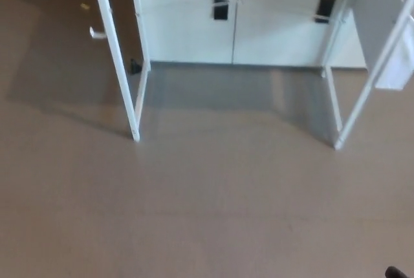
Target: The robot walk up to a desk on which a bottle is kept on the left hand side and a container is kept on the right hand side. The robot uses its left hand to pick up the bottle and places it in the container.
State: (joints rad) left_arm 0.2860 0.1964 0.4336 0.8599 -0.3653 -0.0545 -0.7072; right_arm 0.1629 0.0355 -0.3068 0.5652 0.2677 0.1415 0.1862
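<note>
Looking ahead: you see bare floor (207, 213), then white desk legs (116, 64) and pale cabinet doors (187, 19) behind.
Desk: still well ahead of you; its top is out of frame.
Bottle, container: neither shows, so direction and axis can't be judged.
Right hand (394, 272): a dark sliver at the lower corner; you can't tell its fingers.
Left hand: out of sight.
</note>
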